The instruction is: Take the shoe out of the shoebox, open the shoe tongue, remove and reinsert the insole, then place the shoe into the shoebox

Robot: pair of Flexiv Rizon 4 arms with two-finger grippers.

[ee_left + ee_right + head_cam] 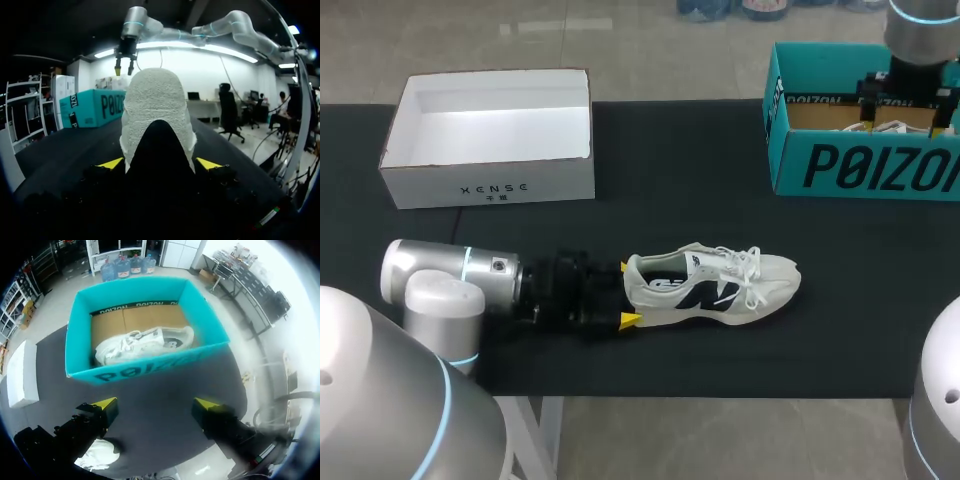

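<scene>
A white sneaker with a dark logo (720,285) stands upright on the black mat, toe toward the right. My left gripper (627,293) is shut on its heel, one yellow tip on each side. The left wrist view shows that heel (157,110) filling the space between the tips of my left gripper (159,163). A second white sneaker (145,344) lies inside the teal shoebox (145,365) at the back right (860,165). My right gripper (155,405) hangs open above that box, holding nothing; it also shows far ahead (124,70).
An empty white box (490,140) stands at the back left of the mat. The mat between the two boxes and in front of the teal box is bare. The table's front edge runs just below the sneaker.
</scene>
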